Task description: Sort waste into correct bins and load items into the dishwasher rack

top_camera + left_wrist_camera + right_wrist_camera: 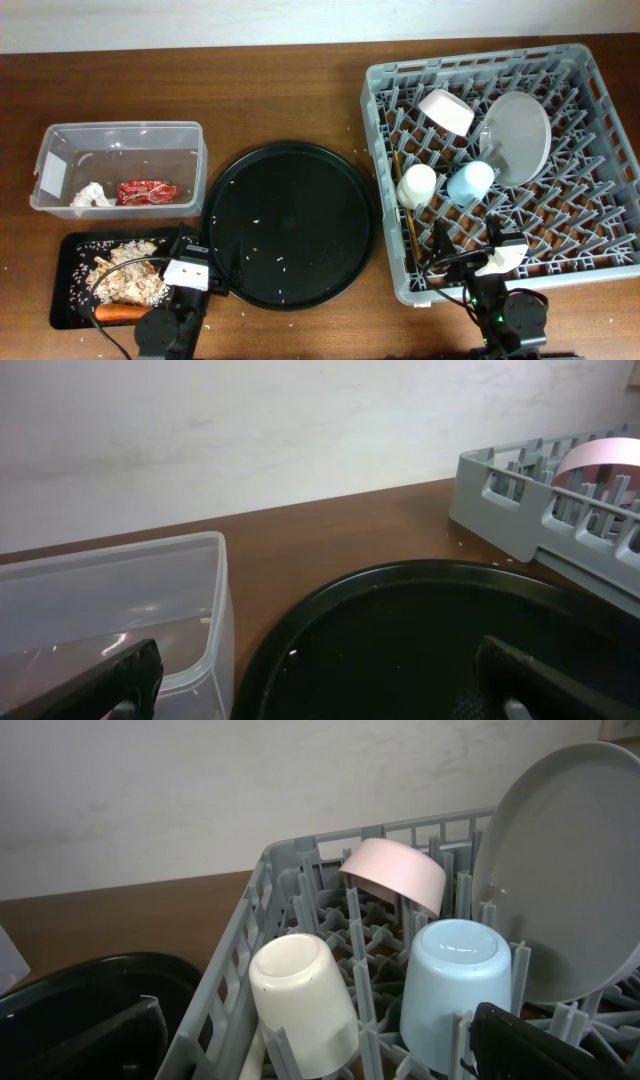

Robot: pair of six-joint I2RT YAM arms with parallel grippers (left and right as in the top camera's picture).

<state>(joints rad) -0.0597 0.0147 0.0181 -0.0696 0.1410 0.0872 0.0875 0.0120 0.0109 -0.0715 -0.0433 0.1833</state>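
Observation:
The clear tub (120,150) holds the white napkin (90,195) and the red wrapper (147,191). The flat black tray (60,300) holds rice leftovers (130,280) and the carrot (122,312). The grey rack (580,200) holds the pink bowl (446,110), plate (516,138), cream cup (417,185) and blue cup (470,182). My left gripper (203,252) (320,695) is open and empty between the tub (120,610) and the round tray. My right gripper (470,245) (320,1055) is open and empty at the rack's front, before the cream cup (300,995) and blue cup (455,985).
A large round black tray (290,222) with a few rice grains lies between the bins and the rack. Wooden chopsticks (410,225) lie in the rack's left side. The bowl (395,875) and plate (570,890) lean on pegs behind the cups.

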